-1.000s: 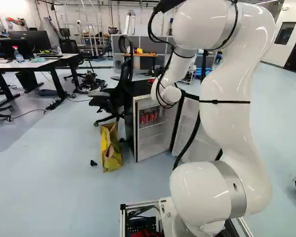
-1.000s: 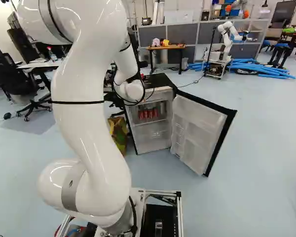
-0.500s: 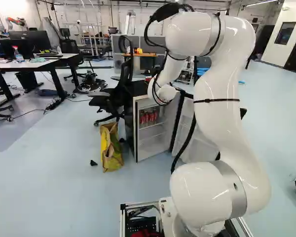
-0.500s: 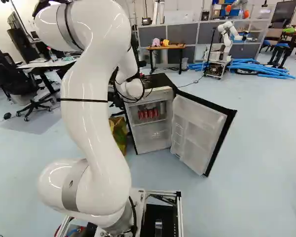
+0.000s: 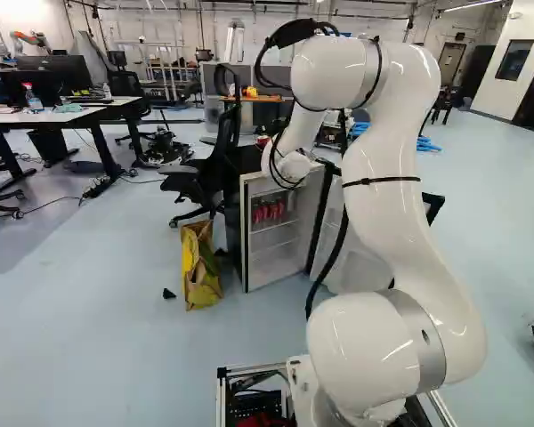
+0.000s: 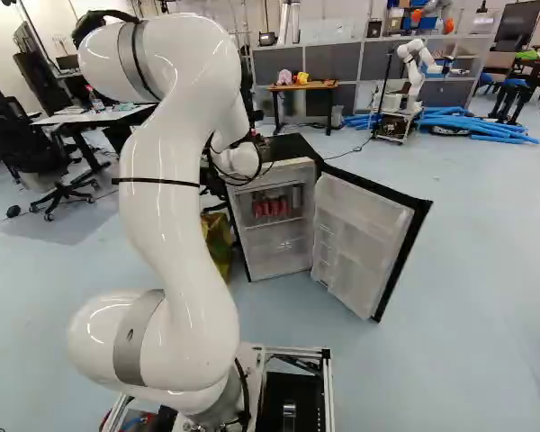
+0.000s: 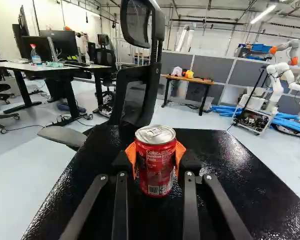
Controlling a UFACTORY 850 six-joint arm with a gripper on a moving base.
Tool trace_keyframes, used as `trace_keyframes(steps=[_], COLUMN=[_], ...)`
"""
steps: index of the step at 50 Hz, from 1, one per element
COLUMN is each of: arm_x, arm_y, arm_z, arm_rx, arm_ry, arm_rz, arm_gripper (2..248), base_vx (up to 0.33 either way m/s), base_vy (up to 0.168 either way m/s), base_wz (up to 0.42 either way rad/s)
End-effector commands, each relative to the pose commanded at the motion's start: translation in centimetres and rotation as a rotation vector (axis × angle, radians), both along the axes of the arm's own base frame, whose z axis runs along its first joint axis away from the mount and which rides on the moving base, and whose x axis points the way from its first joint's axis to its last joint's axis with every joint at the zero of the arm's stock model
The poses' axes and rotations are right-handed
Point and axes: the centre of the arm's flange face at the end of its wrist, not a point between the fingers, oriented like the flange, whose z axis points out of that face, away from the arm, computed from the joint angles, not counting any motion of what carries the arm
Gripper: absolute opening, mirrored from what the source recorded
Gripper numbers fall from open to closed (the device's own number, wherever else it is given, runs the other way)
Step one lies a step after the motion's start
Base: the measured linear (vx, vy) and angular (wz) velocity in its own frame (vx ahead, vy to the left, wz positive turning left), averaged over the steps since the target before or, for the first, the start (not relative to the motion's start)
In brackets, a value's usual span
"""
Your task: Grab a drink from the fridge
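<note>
Wrist view: gripper (image 7: 155,159) clamped on can (image 7: 157,172) over fridge (image 7: 217,152); grab looks done, next wants a steady grip and gentle placing.

"Where's the left base view looking from?"

"Behind the arm (image 5: 387,213), on its left, facing ahead and a little down at the fridge (image 6: 283,256), some way off."

"And the right one?"

"Behind it too, on its right. Both take in the arm, the fridge and its open door (image 6: 364,234)."

"The wrist view?"

"Low over the fridge's black top (image 7: 225,155), close up to a red can (image 7: 156,162), facing the grey partition (image 7: 212,72). It shares the desk (image 7: 50,66) with both base views."
</note>
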Motion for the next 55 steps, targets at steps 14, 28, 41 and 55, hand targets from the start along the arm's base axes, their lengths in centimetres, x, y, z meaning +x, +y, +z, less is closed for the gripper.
trace_keyframes(steps=[14,28,41,55], arm_x=[0.37,0.4,0.42,0.42], arm_y=[0.29,0.16,-0.03,-0.07], arm_z=[-0.06,-0.06,-0.14,-0.18], arm_rx=[0.004,0.013,0.025,0.081], arm_ry=[-0.003,-0.002,0.009,0.023], arm_rz=[-0.003,-0.018,-0.041,-0.052], arm_gripper=[96,96,96,96], base_vx=[0.0,0.0,0.0,0.0], base_vy=[0.0,0.0,0.0,0.0], base_wz=[0.0,0.0,0.0,0.0])
